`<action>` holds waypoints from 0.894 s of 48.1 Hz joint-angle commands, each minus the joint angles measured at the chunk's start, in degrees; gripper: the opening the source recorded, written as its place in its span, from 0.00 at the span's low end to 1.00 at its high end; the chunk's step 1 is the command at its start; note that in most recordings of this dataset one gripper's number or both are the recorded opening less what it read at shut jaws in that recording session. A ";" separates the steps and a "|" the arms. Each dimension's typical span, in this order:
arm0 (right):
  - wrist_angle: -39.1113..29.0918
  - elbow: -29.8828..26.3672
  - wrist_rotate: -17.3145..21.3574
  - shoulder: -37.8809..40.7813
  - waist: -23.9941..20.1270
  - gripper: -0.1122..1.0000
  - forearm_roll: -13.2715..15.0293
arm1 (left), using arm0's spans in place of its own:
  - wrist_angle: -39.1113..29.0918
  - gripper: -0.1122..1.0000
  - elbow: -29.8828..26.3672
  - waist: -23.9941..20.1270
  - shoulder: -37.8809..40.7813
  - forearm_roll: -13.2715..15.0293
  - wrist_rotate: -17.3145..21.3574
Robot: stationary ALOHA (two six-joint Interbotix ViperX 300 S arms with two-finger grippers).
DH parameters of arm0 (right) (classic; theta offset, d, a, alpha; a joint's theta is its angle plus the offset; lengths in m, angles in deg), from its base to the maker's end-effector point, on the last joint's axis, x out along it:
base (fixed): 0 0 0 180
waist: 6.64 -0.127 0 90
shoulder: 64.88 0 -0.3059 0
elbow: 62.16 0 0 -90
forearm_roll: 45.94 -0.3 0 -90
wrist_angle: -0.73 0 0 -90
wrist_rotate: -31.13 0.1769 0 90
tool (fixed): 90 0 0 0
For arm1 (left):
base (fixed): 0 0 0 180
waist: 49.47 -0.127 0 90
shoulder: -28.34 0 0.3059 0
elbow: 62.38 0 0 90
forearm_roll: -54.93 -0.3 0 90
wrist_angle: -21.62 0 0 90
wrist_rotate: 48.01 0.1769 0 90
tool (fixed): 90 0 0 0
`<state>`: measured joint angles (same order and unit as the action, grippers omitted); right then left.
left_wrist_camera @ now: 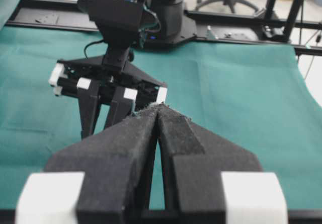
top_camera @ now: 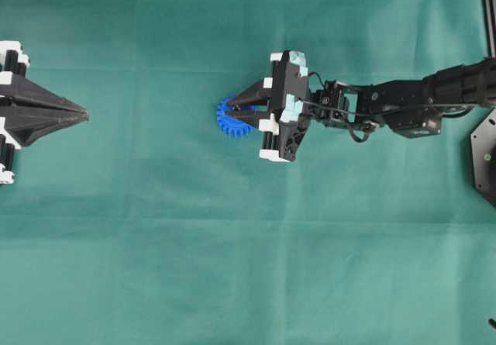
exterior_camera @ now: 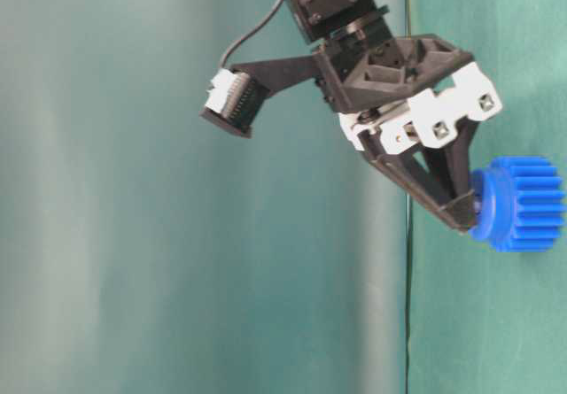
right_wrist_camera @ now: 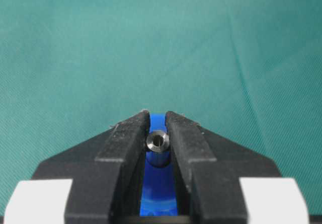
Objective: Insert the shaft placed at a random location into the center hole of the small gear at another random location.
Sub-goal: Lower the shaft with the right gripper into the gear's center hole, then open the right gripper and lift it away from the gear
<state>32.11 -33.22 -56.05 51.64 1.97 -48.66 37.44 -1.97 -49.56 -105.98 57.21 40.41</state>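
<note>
pin over the gear

while my right claw [right_wrist_camera: 157, 133] pinches the pin [right_wrist_camera: 157, 142], the blue gear [top_camera: 233, 118] lies on the green cloth [top_camera: 232, 267] right under my tips. i think the pin sits at the hole now, but the hole is hidden, so i cannot tell how deep it went. to do this well, i should keep the pin straight, push down slowly, and let go only when it stands by itself. my left claw [top_camera: 84, 115] is closed on nothing, far off at the side.
</note>
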 commanded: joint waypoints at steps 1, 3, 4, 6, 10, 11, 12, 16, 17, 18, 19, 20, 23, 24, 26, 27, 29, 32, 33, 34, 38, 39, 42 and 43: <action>0.70 -0.79 -0.09 -0.79 0.00 0.23 -0.18 | 0.53 0.10 -0.53 0.09 0.26 0.18 0.00; 0.70 -0.70 -0.09 -0.79 0.00 0.23 -0.18 | 0.53 0.10 -0.53 0.09 0.26 0.18 0.00; 0.79 -0.70 -0.09 -0.79 0.00 0.23 -0.18 | 0.53 0.10 -0.53 0.09 0.26 0.18 0.00; 0.70 -0.62 -0.09 -0.70 0.00 0.23 0.00 | 0.53 0.10 -0.53 0.09 0.26 0.18 0.00; 0.70 -0.53 -0.18 -0.70 0.00 0.23 0.00 | 0.53 0.10 -0.44 0.09 0.26 0.09 0.00; 0.70 -0.53 -0.09 -0.70 0.00 0.23 0.00 | 0.53 0.10 -0.53 0.09 0.26 0.18 0.00; 0.70 -0.53 -0.18 -0.70 0.00 0.23 0.00 | 0.53 0.10 -0.44 0.09 0.26 0.18 0.00; 0.79 -0.53 -0.18 -0.70 0.00 0.23 0.00 | 0.53 0.10 -0.44 0.09 0.26 0.18 0.00; 0.70 -0.53 -0.18 -0.70 -0.09 0.23 0.00 | 0.44 0.10 -0.44 0.09 0.26 0.18 0.00; 0.79 -0.53 -0.18 -0.70 0.00 0.23 0.00 | 0.44 0.10 -0.44 0.09 0.26 0.18 0.00; 0.79 -0.53 -0.09 -0.70 0.00 0.23 0.00 | 0.44 0.10 -0.44 0.09 0.26 0.18 0.00; 0.70 -0.53 -0.18 -0.70 0.00 0.23 0.00 | 0.44 0.10 -0.44 0.09 0.26 0.18 0.00; 0.70 -0.53 -0.18 -0.70 0.00 0.23 0.00 | 0.35 0.10 -0.44 0.09 0.26 0.18 0.00; 0.79 -0.53 -0.18 -0.70 0.00 0.24 0.00 | 0.35 0.10 -0.44 0.09 0.26 0.09 0.00; 0.79 -0.53 -0.18 -0.70 0.00 0.24 0.00 | 0.35 0.10 -0.44 0.09 0.26 0.18 0.00; 0.70 -0.53 -0.18 -0.70 0.00 0.24 0.00 | 0.35 0.10 -0.44 0.09 0.26 0.18 0.00; 0.70 -0.53 -0.09 -0.70 0.00 0.24 0.09 | 0.35 0.10 -0.44 0.09 0.26 0.18 0.00; 0.53 -0.62 -0.09 -0.70 -0.09 0.24 0.00 | 0.35 0.10 -0.44 0.09 0.26 0.18 0.00; 0.53 -0.70 -0.09 -0.70 0.00 0.24 0.09 | 0.35 0.10 -0.44 0.09 0.26 0.18 0.00; 0.53 -0.70 -0.09 -0.70 0.00 0.25 0.00 | 0.35 0.10 -0.44 0.09 0.18 0.18 0.00; 0.44 -0.88 -0.09 -0.79 -0.09 0.39 0.00 | 0.35 0.10 -0.35 0.09 0.26 0.18 0.00; 0.44 -0.97 -0.09 -0.79 0.00 0.45 0.00 | 0.35 0.10 -0.44 0.09 0.26 0.18 0.00; 0.35 -0.97 -0.09 -0.97 0.00 0.63 0.00 | 0.35 0.10 -0.44 0.09 0.26 0.18 0.00; 0.35 -0.97 -0.09 -1.14 -0.09 0.68 0.00 | 0.35 0.10 -0.44 0.09 0.26 0.18 0.00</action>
<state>32.20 -33.22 -56.14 51.72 1.97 -48.66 37.44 -1.80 -49.56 -105.98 57.30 40.41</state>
